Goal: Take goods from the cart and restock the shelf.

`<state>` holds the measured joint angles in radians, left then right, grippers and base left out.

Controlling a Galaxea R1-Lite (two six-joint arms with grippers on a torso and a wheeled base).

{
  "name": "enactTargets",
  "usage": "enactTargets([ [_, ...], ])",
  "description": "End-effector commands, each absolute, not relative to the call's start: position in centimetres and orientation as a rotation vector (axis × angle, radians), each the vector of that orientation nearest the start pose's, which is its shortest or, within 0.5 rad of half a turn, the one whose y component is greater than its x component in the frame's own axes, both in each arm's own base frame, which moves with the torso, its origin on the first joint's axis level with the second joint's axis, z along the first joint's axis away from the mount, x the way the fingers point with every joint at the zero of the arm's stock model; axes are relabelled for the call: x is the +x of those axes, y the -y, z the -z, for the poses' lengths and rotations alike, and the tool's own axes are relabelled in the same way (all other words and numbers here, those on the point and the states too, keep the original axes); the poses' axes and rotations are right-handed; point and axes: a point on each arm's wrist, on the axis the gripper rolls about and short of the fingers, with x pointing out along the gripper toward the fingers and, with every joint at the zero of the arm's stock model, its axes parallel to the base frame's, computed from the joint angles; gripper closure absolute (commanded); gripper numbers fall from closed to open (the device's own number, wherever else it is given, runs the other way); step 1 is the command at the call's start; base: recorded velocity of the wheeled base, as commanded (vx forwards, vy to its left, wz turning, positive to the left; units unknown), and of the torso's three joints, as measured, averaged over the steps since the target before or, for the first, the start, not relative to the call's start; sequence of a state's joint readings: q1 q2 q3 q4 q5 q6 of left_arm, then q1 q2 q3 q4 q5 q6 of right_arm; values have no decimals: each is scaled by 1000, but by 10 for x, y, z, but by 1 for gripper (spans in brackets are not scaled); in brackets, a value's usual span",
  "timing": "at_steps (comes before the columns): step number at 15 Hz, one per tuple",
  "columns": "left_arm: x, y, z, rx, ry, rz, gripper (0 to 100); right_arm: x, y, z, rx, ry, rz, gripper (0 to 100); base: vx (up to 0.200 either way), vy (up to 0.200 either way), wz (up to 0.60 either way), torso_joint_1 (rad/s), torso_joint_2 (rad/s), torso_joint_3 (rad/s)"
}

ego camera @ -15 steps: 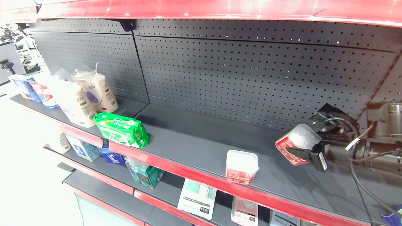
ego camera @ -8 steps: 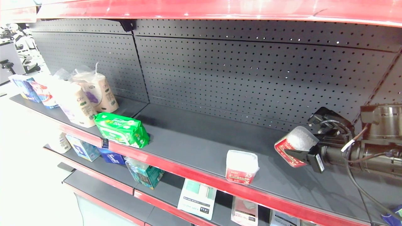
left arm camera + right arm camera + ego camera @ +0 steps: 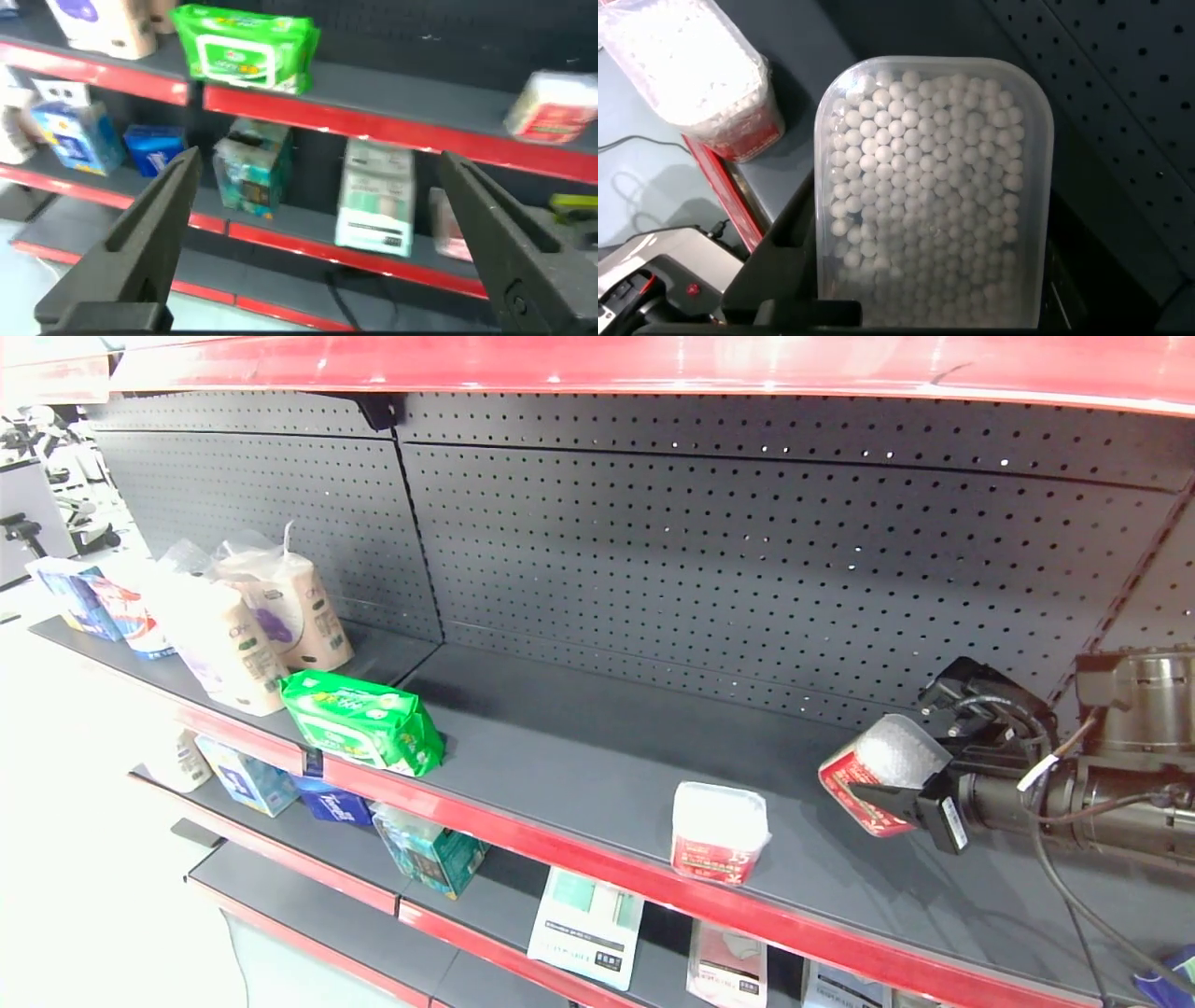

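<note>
right tool grips tilted tub — clear face pointing up-left; left tool spread.

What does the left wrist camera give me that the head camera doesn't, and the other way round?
Left wrist, not head: the left pincer, open and empty. Head, not left wrist: the right pincer shut on a tub of white beads, held tilted above the shelf. Both: the green pack, the second tub standing at the shelf's front edge, and the teal box one level down.
</note>
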<state>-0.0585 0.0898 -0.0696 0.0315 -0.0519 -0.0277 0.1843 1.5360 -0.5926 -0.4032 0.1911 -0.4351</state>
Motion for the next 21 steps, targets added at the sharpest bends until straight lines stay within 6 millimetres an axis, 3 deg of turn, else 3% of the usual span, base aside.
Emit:
enactTargets([
  [1, -17, 0, -77, -3, -77, 77, 0, 235, -45, -152, -415, -448, -465, 100, 0, 0, 0, 0, 0, 0],
  [9, -17, 0, -77, -4, -75, 75, 0, 241, -46, -152, -413, -449, -469, 100, 0, 0, 0, 0, 0, 0],
  [13, -17, 0, -77, -4, -75, 75, 0, 248, -48, -141, -401, -487, -511, 100, 0, 0, 0, 0, 0, 0],
  [17, -17, 0, -77, -4, -75, 75, 0, 288, -55, -134, -429, -464, -587, 100, 0, 0, 0, 0, 0, 0],
  [21, -17, 0, -77, -4, -75, 75, 0, 312, -64, -128, -429, -463, -613, 100, 0, 0, 0, 0, 0, 0],
])
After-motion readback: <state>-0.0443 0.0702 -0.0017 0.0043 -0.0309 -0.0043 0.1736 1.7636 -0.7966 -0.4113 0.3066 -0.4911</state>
